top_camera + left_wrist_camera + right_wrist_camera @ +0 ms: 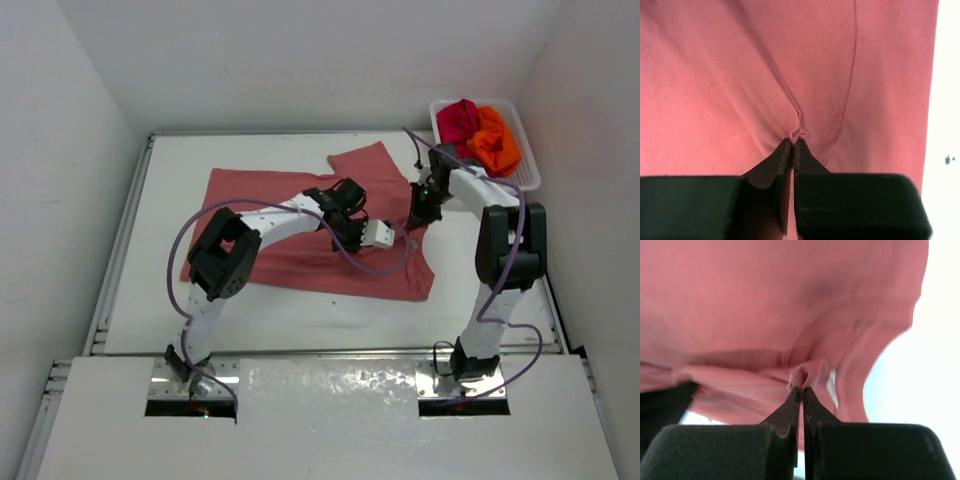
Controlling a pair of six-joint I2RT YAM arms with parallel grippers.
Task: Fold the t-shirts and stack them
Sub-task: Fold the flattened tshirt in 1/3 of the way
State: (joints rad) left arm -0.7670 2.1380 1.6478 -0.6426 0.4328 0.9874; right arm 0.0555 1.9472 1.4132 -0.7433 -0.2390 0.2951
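The salmon-pink t-shirt (270, 195) lies spread across the middle of the white table. My left gripper (352, 196) sits over its upper middle, shut on a small pinch of its cloth (797, 134). My right gripper (417, 218) is at the shirt's right edge, shut on a fold of the same pink cloth (802, 377), which is lifted there. The crimson t-shirt (458, 120) and the orange t-shirt (497, 140) lie bunched together in the basket at the back right.
A white mesh basket (528, 160) stands at the table's back right corner, close behind the right arm. The table (330, 315) has raised rails at the left and back. Purple cables loop along both arms.
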